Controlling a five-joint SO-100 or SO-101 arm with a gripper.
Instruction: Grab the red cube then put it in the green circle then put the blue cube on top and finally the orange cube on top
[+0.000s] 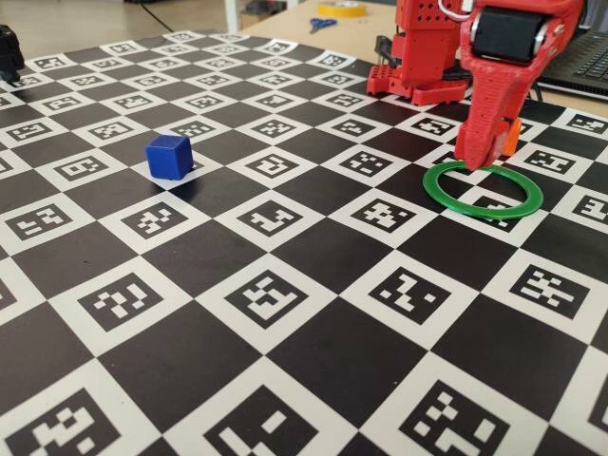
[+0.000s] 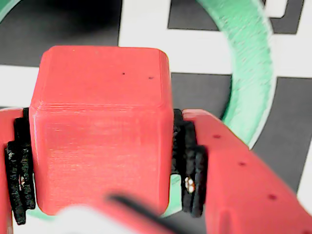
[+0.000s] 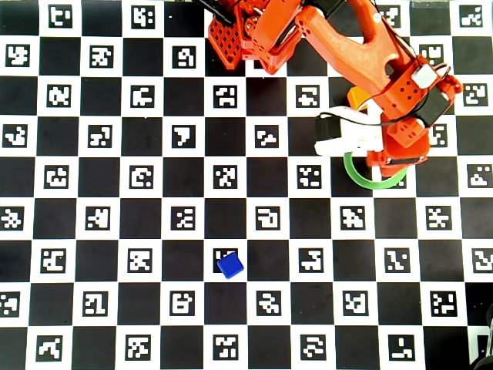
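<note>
My gripper (image 2: 102,161) is shut on the red cube (image 2: 100,131), with the black pads pressed on its left and right faces. In the wrist view the green circle (image 2: 248,63) curves round the cube's right side and shows under its lower edge. In the fixed view the gripper (image 1: 478,157) points down at the far rim of the green circle (image 1: 494,213); the cube is hidden there. The orange cube (image 1: 511,138) sits just behind the gripper, outside the circle, and shows in the overhead view (image 3: 357,98). The blue cube (image 1: 169,156) stands alone far to the left (image 3: 230,265).
The board (image 1: 285,285) is a black-and-white checker pattern with markers. The arm's red base (image 1: 427,57) stands at the far edge. Beyond the board lie scissors (image 1: 321,24), a yellow tape roll (image 1: 342,8) and a laptop (image 1: 589,57).
</note>
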